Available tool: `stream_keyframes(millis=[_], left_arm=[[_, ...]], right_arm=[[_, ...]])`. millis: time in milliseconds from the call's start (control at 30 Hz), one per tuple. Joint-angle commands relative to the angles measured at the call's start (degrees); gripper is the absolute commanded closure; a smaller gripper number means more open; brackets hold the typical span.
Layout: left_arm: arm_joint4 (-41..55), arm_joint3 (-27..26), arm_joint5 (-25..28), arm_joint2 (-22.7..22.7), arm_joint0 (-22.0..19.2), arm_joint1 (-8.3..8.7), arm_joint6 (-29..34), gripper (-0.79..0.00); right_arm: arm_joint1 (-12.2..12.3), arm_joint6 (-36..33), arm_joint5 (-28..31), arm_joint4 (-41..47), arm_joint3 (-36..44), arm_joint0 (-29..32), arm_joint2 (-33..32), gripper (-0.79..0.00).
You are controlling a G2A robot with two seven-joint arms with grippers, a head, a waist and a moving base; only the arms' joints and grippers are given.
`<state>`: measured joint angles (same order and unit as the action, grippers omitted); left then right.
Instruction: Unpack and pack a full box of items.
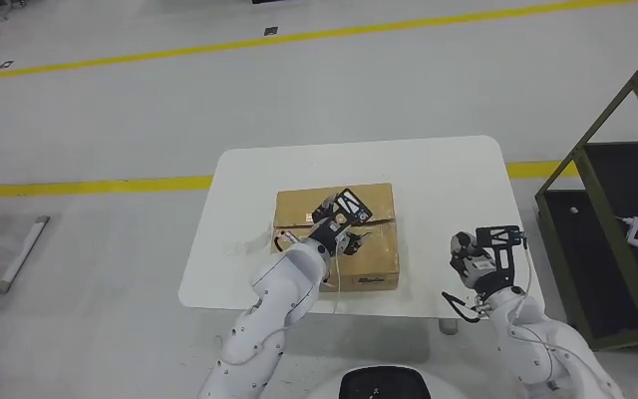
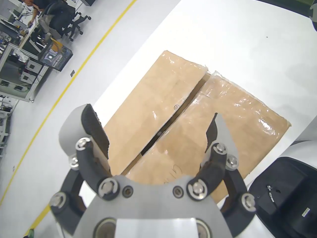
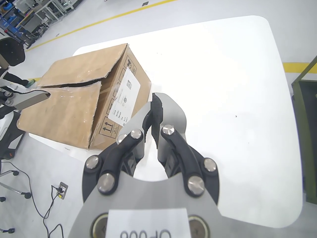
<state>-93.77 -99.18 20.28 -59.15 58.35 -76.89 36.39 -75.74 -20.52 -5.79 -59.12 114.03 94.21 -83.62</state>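
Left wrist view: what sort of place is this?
Probably a robotics lab or workshop hall: a yellow floor line, racks of electronics, an office chair, and a box on a white table.

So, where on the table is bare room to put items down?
Widest: the white table between the brown cardboard box and its right edge; the right gripper hovers at the near corner. Also the strip beyond the box. Crowded: box top, under left gripper.
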Motion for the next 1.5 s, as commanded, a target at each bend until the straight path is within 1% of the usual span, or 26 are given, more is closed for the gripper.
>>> stream_keyframes(millis=[0, 100, 233, 400, 500, 633, 733, 900, 933, 967, 1000, 1033, 1067, 1100, 1133, 1467], left_arm=[[0.0, 0.0, 0.0, 0.0, 0.0, 0.0, 0.0, -0.785], [-2.4, 1.8, -1.9, 0.4, 0.7, -0.03, 1.6, -0.785], [-4.1, 4.9, -5.4, 0.7, -1.0, -0.48, 5.2, -0.785], [-6.8, 9.2, -6.3, 1.6, -4.3, -1.01, 7.2, -0.785], [-8.3, 11.8, -4.3, 3.1, -6.3, -1.35, 8.6, -0.785], [-9.9, 14.0, -2.6, 4.8, -8.2, -1.83, 9.0, -0.785], [-11.3, 15.7, -3.5, 5.7, -9.2, -2.19, 8.2, -0.785], [-11.8, 18.2, -6.8, 6.3, -10.5, -2.94, 6.7, -0.785], [-12.0, 18.6, -7.3, 6.5, -10.6, -3.06, 6.0, -0.763], [-12.3, 19.1, -7.5, 6.5, -10.7, -3.14, 5.7, -0.594], [-12.3, 19.3, -7.8, 6.5, -10.7, -3.22, 5.4, -0.456], [-12.2, 19.4, -8.2, 6.4, -10.6, -3.29, 4.9, -0.286], [-12.2, 19.5, -8.4, 6.2, -10.5, -3.32, 4.3, -0.166], [-12.4, 19.5, -8.4, 6.1, -10.4, -3.32, 3.9, -0.071], [-12.5, 19.3, -8.3, 6.0, -10.3, -3.33, 3.5, 0.0], [-12.5, 15.1, -7.7, 3.9, -7.0, -3.13, 2.6, 0.0]], right_arm=[[0.0, -0.1, 0.2, 0.7, -0.1, -0.3, 0.2, 0.0], [0.0, -0.5, 0.7, 0.6, -0.1, -1.2, 0.6, 0.0], [0.0, -0.8, 1.0, 0.3, -0.2, -1.9, 0.9, 0.0], [0.1, -0.8, 1.1, 0.4, -0.2, -2.0, 0.9, 0.0], [0.2, -0.7, 1.1, 0.4, 0.0, -1.7, 0.7, 0.0], [0.2, -0.5, 0.9, 0.5, 0.3, -1.2, 0.3, 0.0], [0.2, -0.4, 0.8, 0.6, 0.4, -1.0, 0.2, 0.0], [0.3, -0.2, 0.4, 0.5, 0.6, -0.6, 0.3, 0.0], [0.3, -0.1, 0.5, 0.5, 0.7, -0.6, 0.4, 0.0], [0.3, -0.1, 0.4, 0.5, 0.7, -0.5, 0.5, 0.0], [0.3, -0.1, 0.4, 0.5, 0.7, -0.5, 0.6, 0.0], [0.3, -0.1, 0.4, 0.6, 0.8, -0.5, 0.6, 0.0], [0.3, -0.1, 0.4, 0.6, 0.8, -0.5, 0.7, 0.0], [0.3, 0.0, 0.4, 0.6, 0.7, -0.4, 0.7, 0.0], [0.3, 0.0, 0.4, 0.6, 0.7, -0.4, 0.8, 0.0], [0.3, 0.2, 0.2, 0.7, 0.4, -0.5, 1.4, 0.0]])
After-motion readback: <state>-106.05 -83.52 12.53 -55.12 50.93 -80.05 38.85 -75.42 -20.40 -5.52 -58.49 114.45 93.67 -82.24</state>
